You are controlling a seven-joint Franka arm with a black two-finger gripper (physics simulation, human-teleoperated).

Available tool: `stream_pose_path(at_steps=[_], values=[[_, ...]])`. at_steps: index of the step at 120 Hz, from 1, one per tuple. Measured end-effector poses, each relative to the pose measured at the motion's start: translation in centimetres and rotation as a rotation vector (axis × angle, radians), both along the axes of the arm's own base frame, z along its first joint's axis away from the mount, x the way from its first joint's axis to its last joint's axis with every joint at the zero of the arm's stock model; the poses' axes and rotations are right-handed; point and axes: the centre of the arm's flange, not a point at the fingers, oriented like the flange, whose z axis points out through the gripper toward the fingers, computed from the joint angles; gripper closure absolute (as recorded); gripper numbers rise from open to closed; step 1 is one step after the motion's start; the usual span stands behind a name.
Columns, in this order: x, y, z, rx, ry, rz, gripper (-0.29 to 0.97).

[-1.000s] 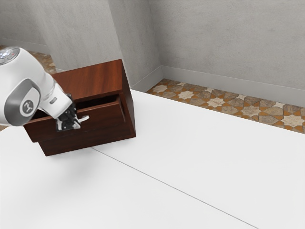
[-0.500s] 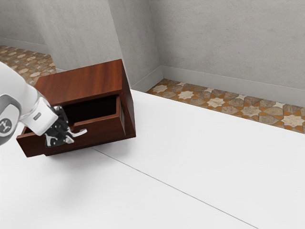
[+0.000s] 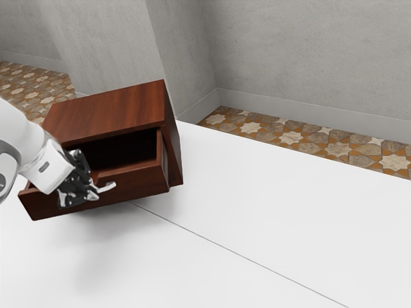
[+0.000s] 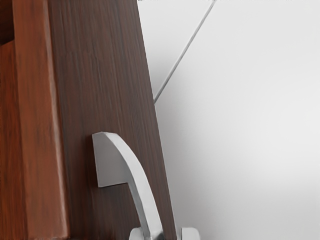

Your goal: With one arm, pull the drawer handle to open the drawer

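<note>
Jaws pinched on the handle (image 3: pixel 106 187), drawer (image 3: pixel 131 183) partly out.
The cabinet (image 3: pixel 109 112) sits at ten o'clock on the desk (image 3: pixel 270 218); we judge that a straight pull toward eight o'clock, along the drawer's run, avoids binding. Its dark inside shows us no contents.
</note>
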Motion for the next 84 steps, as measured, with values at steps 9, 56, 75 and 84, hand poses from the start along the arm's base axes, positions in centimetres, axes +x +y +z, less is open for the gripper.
stream_pose_path(at_steps=[9,56,75,84], values=[[-0.4,-0.3,0.0,-0.002,-0.004,0.0,0.76],[-1.8,-2.4,0.2,0.002,-0.018,-0.011,0.75],[-2.2,-2.6,0.2,-0.005,-0.016,-0.005,0.69],[-2.5,-2.9,0.3,-0.006,-0.018,-0.005,0.65]])
